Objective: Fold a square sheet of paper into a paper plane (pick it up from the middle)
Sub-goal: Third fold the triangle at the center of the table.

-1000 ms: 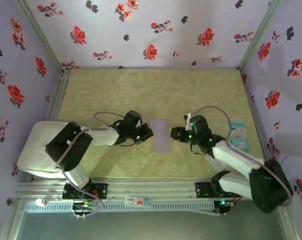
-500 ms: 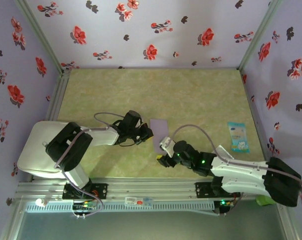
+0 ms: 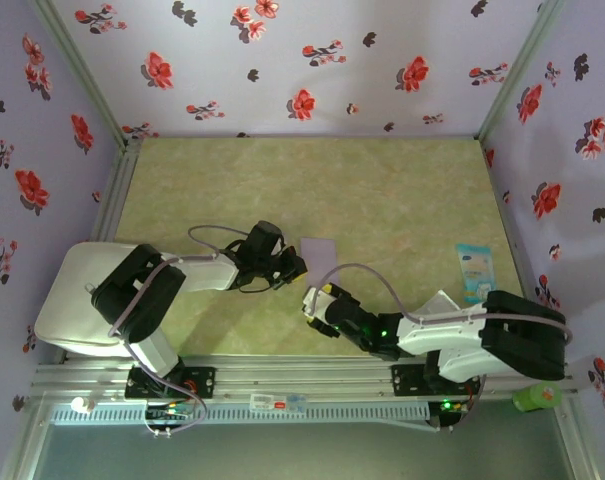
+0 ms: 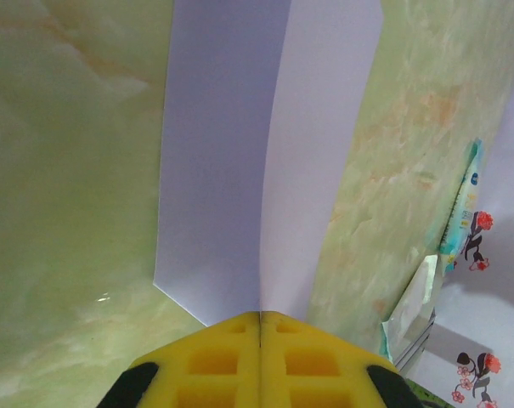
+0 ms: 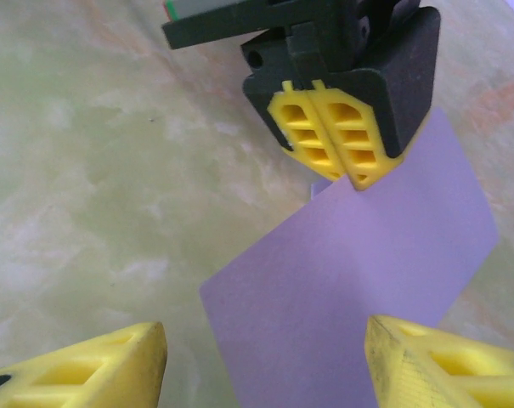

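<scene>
The square sheet of paper is pale lavender and lies mid-table as a narrow upright strip. In the left wrist view the sheet shows two panels meeting at a centre crease. Its outline is rectangular, not a pointed paper plane. My left gripper is at the strip's left edge, and its yellow pads are pressed shut on the crease. My right gripper hovers over the sheet's near end. In the right wrist view the right gripper stands open astride the sheet, with the left gripper pinching the far edge.
A light-blue card lies at the right of the green marbled table. A whitish translucent plastic square sits by the right arm. Flowered walls close in three sides, and a metal rail runs along the near edge.
The right arm has swung from the sheet's right side round to its near end, low over the table, with its jaws wider. The left gripper and the sheet stay put.
</scene>
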